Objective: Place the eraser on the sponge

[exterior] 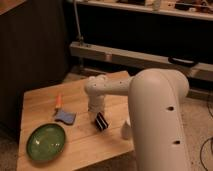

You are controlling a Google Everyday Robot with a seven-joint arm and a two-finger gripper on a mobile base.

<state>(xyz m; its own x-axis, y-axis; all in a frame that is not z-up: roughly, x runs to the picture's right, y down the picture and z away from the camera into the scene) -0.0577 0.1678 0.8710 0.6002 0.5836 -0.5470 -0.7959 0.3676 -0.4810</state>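
On the wooden table (107, 147), camera view: the gripper (97, 113) hangs right at the eraser (101, 121) (clamped or apart, I cannot tell). The eraser lies slantwise, apart from the sponge (65, 117), which sits picture-left beside it.

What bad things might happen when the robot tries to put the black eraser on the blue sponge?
1. The sponge is small, so the eraser might land half off it and slip onto the table.
2. The orange marker lies right beside the sponge. The gripper, now just above the eraser, might knock the marker on its way over.
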